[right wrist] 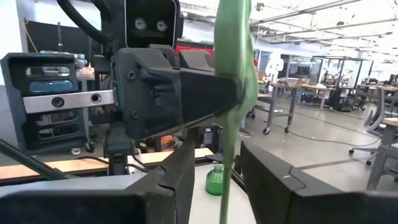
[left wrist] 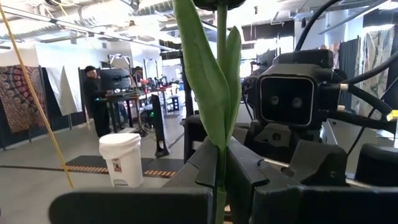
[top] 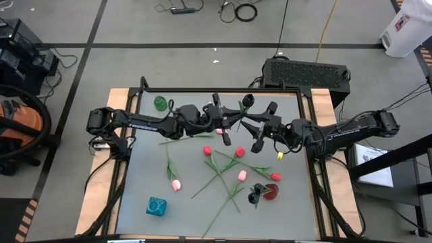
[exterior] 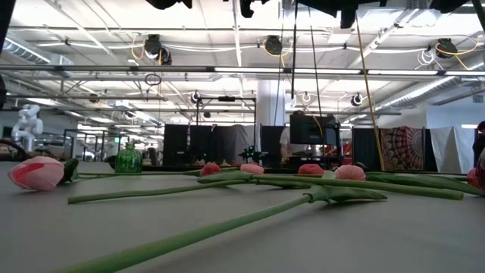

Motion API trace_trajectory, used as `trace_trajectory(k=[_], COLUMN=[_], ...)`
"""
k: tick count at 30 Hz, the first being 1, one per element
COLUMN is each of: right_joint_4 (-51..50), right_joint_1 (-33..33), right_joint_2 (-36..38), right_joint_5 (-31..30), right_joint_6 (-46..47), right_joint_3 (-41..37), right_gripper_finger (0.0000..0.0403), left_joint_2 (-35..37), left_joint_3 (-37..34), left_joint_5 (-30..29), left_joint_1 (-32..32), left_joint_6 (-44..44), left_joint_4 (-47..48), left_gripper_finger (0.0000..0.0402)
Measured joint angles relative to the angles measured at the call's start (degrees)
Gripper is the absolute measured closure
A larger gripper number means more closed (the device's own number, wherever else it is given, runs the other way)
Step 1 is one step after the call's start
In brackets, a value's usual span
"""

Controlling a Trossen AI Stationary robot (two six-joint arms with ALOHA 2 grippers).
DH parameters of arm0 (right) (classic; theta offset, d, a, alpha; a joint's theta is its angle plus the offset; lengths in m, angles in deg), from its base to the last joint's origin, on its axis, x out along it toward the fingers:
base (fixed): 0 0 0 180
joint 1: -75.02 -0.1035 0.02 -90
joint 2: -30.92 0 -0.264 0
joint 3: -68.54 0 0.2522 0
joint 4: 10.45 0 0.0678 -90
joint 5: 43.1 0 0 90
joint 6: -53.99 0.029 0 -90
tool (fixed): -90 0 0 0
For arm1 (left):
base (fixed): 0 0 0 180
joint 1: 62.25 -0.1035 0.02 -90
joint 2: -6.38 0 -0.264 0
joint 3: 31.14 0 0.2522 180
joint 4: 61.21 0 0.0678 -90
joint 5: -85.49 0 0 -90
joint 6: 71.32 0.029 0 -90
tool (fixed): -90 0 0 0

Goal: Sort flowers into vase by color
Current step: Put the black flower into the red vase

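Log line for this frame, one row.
phase: mid-air handover | left tool: shut on black tulip stem | right tool: open around same stem

The head of the raised tulip [left wrist: 219, 81] runs off the left wrist picture's edge, only a dark sliver showing. In the right wrist view its stem [right wrist: 233, 93] is cut at both ends, no head in sight. From table height both grippers sit above the frame; only dark undersides show. From overhead, arms cover where the stem is pinched, so which fingers touch it is unclear there. The small yellow bit [top: 279, 155] by the right arm is too tiny to name. A distant person [left wrist: 93, 96] is blurred.
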Motion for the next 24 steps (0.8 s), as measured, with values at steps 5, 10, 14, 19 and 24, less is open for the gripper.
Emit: trace_trajectory(k=[5,10,14,19,24], right_joint_4=[0.3,0.8,0.8,0.7,0.5], right_joint_1=[0.1,0.1,0.1,0.1,0.1], right_joint_2=[0.0,0.0,0.0,0.0,0.0], right_joint_5=[0.0,0.0,0.0,0.0,0.0], right_joint_6=[0.7,0.7,0.7,0.7,0.7], right_joint_3=[0.0,0.0,0.0,0.0,0.0], right_gripper_finger=[0.0282,0.0283,0.0297,0.0324,0.0354], left_joint_2=[0.0,0.0,0.0,0.0,0.0], left_joint_3=[0.0,0.0,0.0,0.0,0.0], left_joint_5=[0.0,1.0,2.5,2.5,2.5], left_joint_1=[0.0,0.0,0.0,0.1,0.1], left_joint_6=[-0.1,-0.8,-1.9,-2.0,-2.0], left_joint_4=[0.0,0.0,0.0,0.0,0.0], left_gripper_finger=[0.0384,0.0384,0.0384,0.0384,0.0384])
